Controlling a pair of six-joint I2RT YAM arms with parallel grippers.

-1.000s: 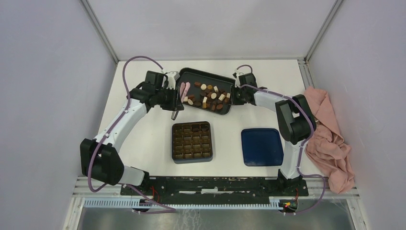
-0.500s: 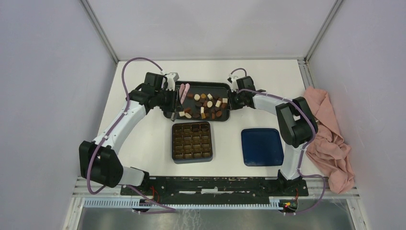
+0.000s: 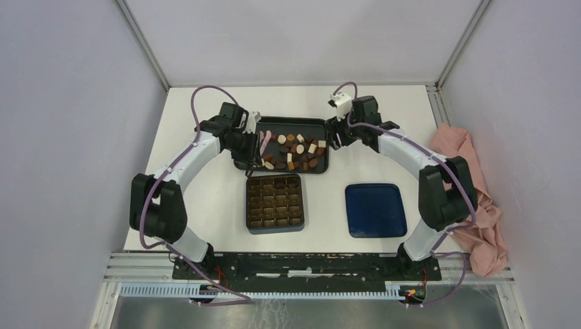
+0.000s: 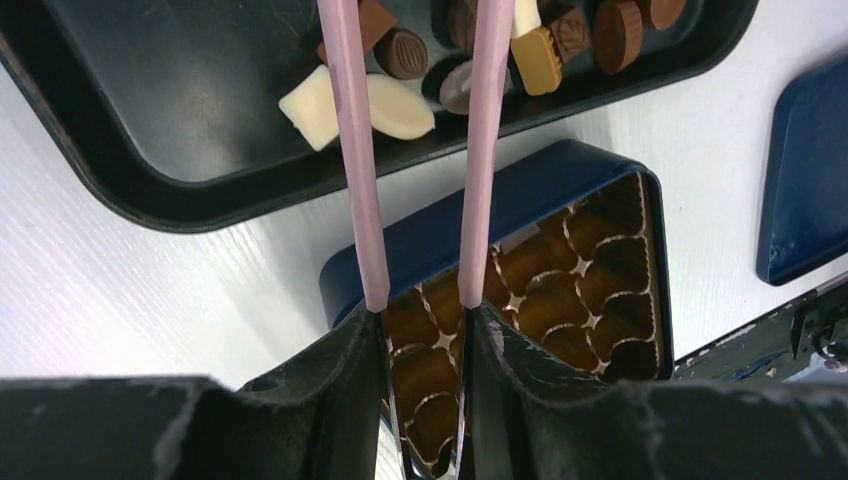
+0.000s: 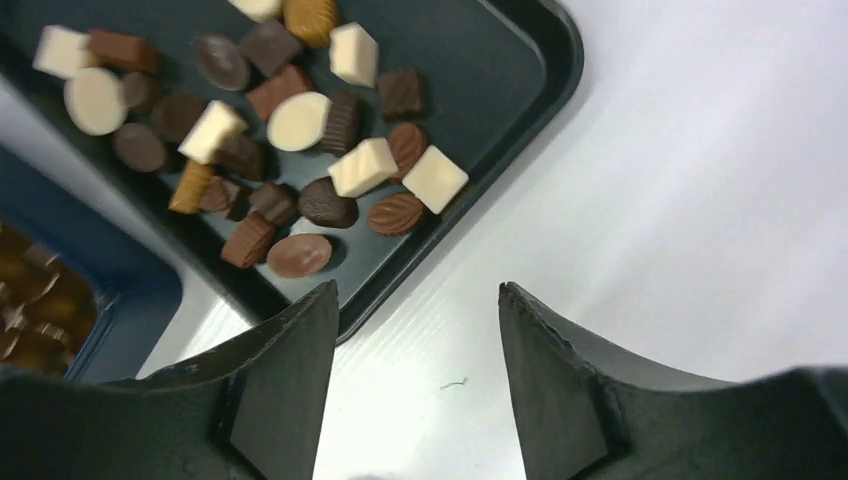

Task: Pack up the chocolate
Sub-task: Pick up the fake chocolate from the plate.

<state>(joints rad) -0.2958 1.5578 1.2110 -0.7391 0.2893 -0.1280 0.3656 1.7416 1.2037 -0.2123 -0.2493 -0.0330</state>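
The chocolate (image 3: 296,151), small dark, mid-brown and cream pieces, lies loose in a black tray (image 3: 294,120) at the back of the table. My left gripper (image 3: 255,142) hovers over the tray's left end, shut on the pink tweezers (image 3: 266,142). In the left wrist view the tweezers (image 4: 355,150) run forward from between my fingers (image 4: 425,320), their two arms apart, over cream pieces of chocolate (image 4: 400,105). My right gripper (image 3: 337,135) stands open just off the tray's right edge. In the right wrist view it (image 5: 418,290) holds nothing, above bare table beside the tray's corner (image 5: 520,90).
A dark blue box (image 3: 275,202) with brown square compartments sits in front of the tray; its near corner (image 4: 560,270) shows under my left fingers. The blue lid (image 3: 375,210) lies to its right. A pink cloth (image 3: 473,199) is heaped at the table's right edge.
The tray, skewed a second ago, now lies square on the table. My right gripper has opened and drawn back off the tray's right edge. The left arm still holds the tweezers.
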